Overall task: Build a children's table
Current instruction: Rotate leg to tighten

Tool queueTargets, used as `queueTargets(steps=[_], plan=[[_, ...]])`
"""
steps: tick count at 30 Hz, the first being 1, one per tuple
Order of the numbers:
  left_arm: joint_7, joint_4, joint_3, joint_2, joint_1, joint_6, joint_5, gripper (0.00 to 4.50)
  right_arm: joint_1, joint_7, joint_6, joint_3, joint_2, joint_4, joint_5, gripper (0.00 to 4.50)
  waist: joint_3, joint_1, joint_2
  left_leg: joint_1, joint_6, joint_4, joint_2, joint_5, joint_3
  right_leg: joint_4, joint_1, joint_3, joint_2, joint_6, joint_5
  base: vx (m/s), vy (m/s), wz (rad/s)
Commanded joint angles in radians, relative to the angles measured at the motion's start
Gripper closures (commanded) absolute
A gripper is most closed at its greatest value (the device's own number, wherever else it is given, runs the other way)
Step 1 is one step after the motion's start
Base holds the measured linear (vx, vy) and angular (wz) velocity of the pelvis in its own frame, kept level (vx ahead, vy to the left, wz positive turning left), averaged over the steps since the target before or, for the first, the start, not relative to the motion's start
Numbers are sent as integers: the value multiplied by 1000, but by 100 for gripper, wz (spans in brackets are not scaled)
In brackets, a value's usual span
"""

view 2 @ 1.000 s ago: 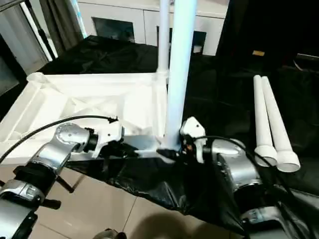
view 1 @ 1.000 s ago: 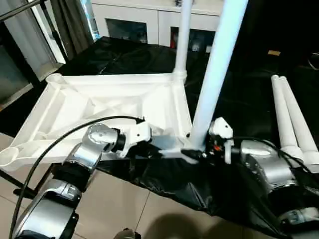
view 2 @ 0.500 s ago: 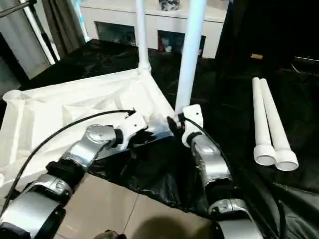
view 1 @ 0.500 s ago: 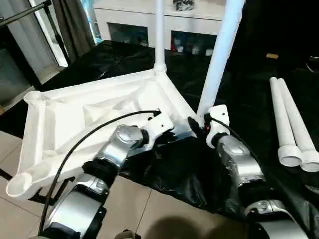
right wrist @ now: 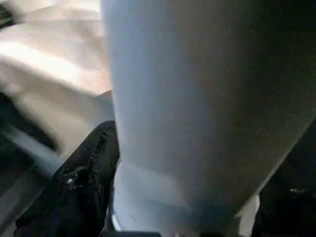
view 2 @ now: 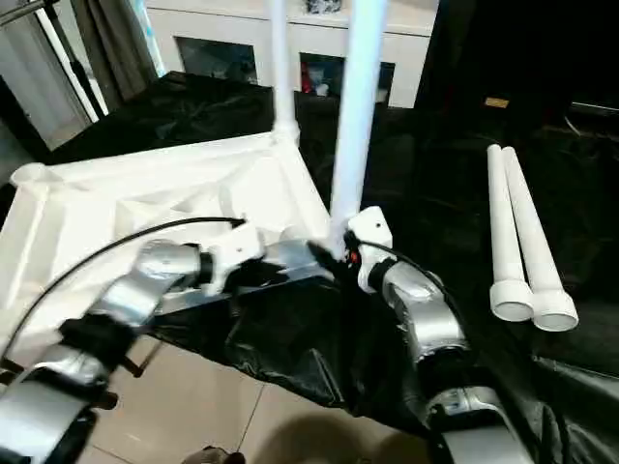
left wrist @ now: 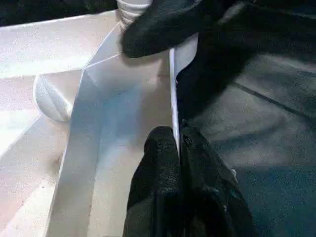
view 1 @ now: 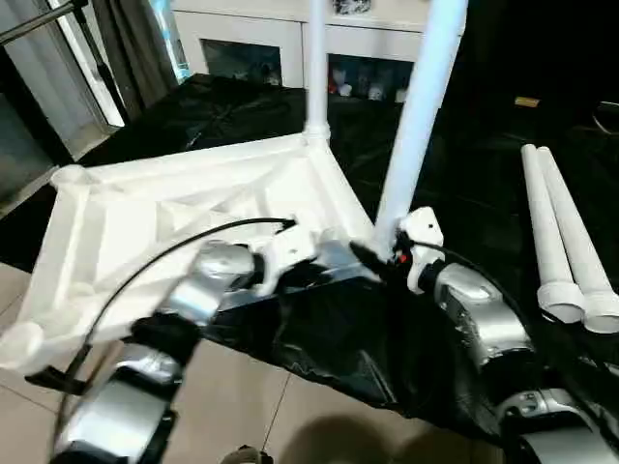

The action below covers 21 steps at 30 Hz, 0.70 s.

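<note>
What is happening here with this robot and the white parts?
The robot is building a small table. The tabletop lies upside down on a black sheet, with two legs already upright in its sockets: a far leg and a near leg. The left gripper is shut on the tabletop's thin edge. The right gripper sits at the base of the near leg, one finger on each side. Two spare legs lie to the right.

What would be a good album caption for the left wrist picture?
Left gripper pinching the upturned white tabletop's thin edge.
</note>
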Motion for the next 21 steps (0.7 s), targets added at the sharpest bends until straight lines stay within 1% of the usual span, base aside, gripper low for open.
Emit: queueTargets(steps=[1, 2, 3, 4, 5, 6, 7, 8, 9, 10, 11, 12, 14, 15, 17, 18, 19, 20, 21], plan=[[-35, -21, -6, -7, 15, -26, -26, 450, 7, 55, 3, 33, 6, -24, 3, 105, -68, 4, -15, 14, 105, -56, 36, -151, -7, -58, 50, 27, -51, -269, -23, 0, 0, 0], [-36, -21, -6, -7, 15, -26, -26, 450, 7, 58, 3, 33, 5, -25, 4, 105, -67, 4, -15, 14, 102, -56, 36, -154, -7, -58, 50, 27, -52, -271, -28, 0, 0, 0], [-76, -31, 0, 23, 21, -26, -38, 450, 24, 175, 16, 59, -33, -63, 25, 105, -66, 6, -17, 16, 99, -56, 36, -173, -7, -60, 51, 27, -51, -269, -51, 0, 0, 0], [-77, -31, 0, 24, 22, -27, -38, 450, 24, 179, 17, 59, -35, -65, 27, 105, -66, 6, -17, 16, 99, -57, 38, -178, -6, -60, 50, 28, -51, -269, -54, 0, 0, 0], [-96, -34, 2, 41, 24, -29, -43, 450, 32, 244, 34, 73, -55, -91, 46, 105, -66, 6, -17, 16, 99, -57, 38, -178, -6, -60, 50, 28, -51, -269, -54, 0, 0, 0], [-126, -43, 5, 65, 29, -29, -51, 450, 40, 323, 65, 94, -80, -125, 72, 105, -65, 9, -21, 16, 107, -56, 38, -179, -5, -60, 50, 29, -52, -266, -69, 0, 0, 0], [-144, -50, 6, 78, 33, -28, -56, 450, 42, 358, 75, 103, -90, -137, 80, 131, -65, 9, -25, 16, 108, -56, 39, -180, -5, -60, 50, 29, -52, -265, -71, 0, 0, 0], [-151, -52, 6, 82, 34, -28, -59, 450, 42, 367, 77, 106, -92, -140, 80, 139, -64, 9, -22, 16, 105, -57, 41, -183, -5, -59, 48, 29, -54, -266, -81, 0, 0, 0], [-161, -56, 6, 90, 37, -27, -61, 450, 42, 386, 84, 113, -97, -144, 80, 139, -64, 9, -25, 18, 99, -58, 41, -185, -5, -60, 46, 30, -54, -267, -90, 0, 0, 0], [-167, -58, 6, 94, 38, -27, -62, 450, 42, 398, 91, 117, -99, -147, 80, 141, -63, 9, -24, 18, 93, -58, 41, -182, -5, -60, 45, 30, -54, -270, -91, 0, 0, 0], [-172, -61, 5, 98, 40, -27, -61, 450, 42, 405, 93, 121, -101, -150, 79, 141, -62, 8, -26, 17, 88, -59, 40, -186, -4, -60, 45, 31, -54, -270, -95, 0, 0, 0], [-177, -63, 5, 102, 43, -27, -60, 450, 42, 414, 97, 126, -102, -153, 78, 158, -62, 7, -34, 18, 88, -59, 40, -184, -3, -61, 45, 31, -54, -269, -97, 0, 0, 0], [-181, -66, 4, 106, 46, -27, -60, 450, 42, 422, 100, 127, -103, -155, 75, 165, -63, 8, -31, 17, 86, -58, 41, -178, -4, -58, 45, 31, -56, -268, -100, 0, 0, 0], [-182, -68, 4, 109, 48, -27, -61, 450, 42, 427, 102, 130, -104, -157, 72, 169, -63, 9, -35, 18, 87, -57, 41, -172, -3, -59, 44, 32, -56, -267, -98, 0, 0, 0], [-185, -73, 4, 112, 53, -25, -64, 450, 46, 434, 109, 136, -108, -165, 75, 173, -63, 9, -35, 18, 87, -57, 40, -165, -3, -58, 45, 32, -55, -265, -95, 0, 0, 0], [-186, -76, 4, 114, 55, -23, -65, 450, 48, 437, 113, 139, -110, -169, 77, 175, -62, 7, -43, 17, 89, -57, 40, -164, -2, -59, 44, 32, -54, -264, -94, 0, 0, 0], [-183, -79, 6, 113, 59, -19, -67, 450, 52, 435, 118, 140, -109, -171, 78, 176, -63, 9, -42, 17, 91, -57, 40, -155, -3, -56, 46, 32, -56, -261, -92, 0, 0, 0], [-181, -81, 6, 112, 61, -17, -69, 450, 54, 433, 120, 140, -108, -171, 78, 176, -62, 9, -44, 18, 92, -57, 41, -155, -2, -57, 44, 32, -55, -259, -96, 0, 0, 0], [-177, -83, 8, 110, 63, -13, -70, 450, 56, 426, 125, 136, -105, -171, 78, 176, -63, 10, -42, 19, 90, -57, 41, -158, -2, -58, 43, 32, -55, -258, -103, 0, 0, 0]])
